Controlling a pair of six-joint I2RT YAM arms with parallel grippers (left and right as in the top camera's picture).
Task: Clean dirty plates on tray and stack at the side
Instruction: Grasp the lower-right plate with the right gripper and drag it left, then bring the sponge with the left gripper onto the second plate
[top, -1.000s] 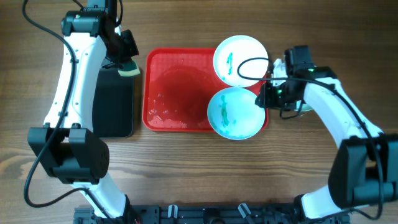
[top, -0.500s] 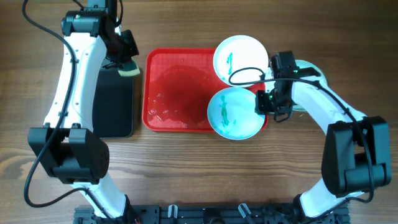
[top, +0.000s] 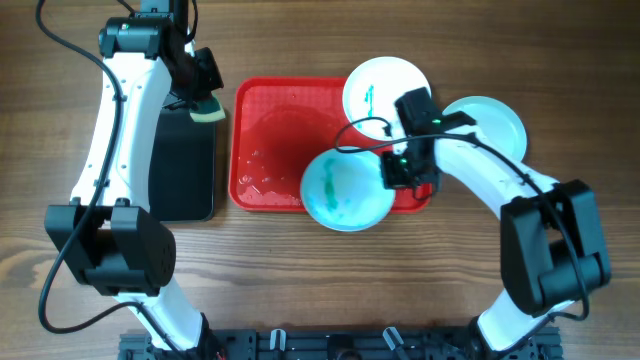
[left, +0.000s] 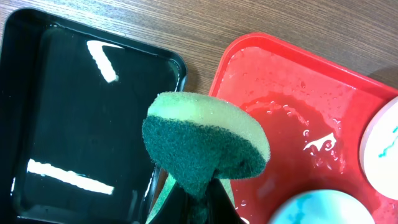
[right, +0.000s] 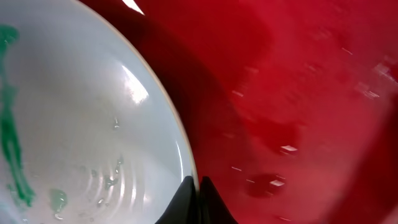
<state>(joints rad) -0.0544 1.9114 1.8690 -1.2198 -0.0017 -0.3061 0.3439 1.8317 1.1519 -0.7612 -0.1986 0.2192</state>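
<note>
The red tray (top: 270, 140) lies mid-table with a wet floor. A white plate (top: 375, 88) with a green smear sits at its far right corner. A turquoise plate (top: 340, 190) with green smears overhangs the tray's near edge. My right gripper (top: 392, 172) is shut on this plate's right rim, which also shows in the right wrist view (right: 93, 124). Another turquoise plate (top: 495, 118) lies on the table right of the tray. My left gripper (top: 205, 95) is shut on a green sponge (left: 205, 140) above the gap between the black tray and the red tray (left: 292, 106).
A black tray (top: 182, 165) stands left of the red tray, under my left arm; it also shows in the left wrist view (left: 74, 118). The wooden table (top: 320, 270) extends in front of both trays.
My right gripper has come down, closed on the turquoise plate's rim and dragged it left. The plate behind it on the table is uncovered. The left arm is still.
</note>
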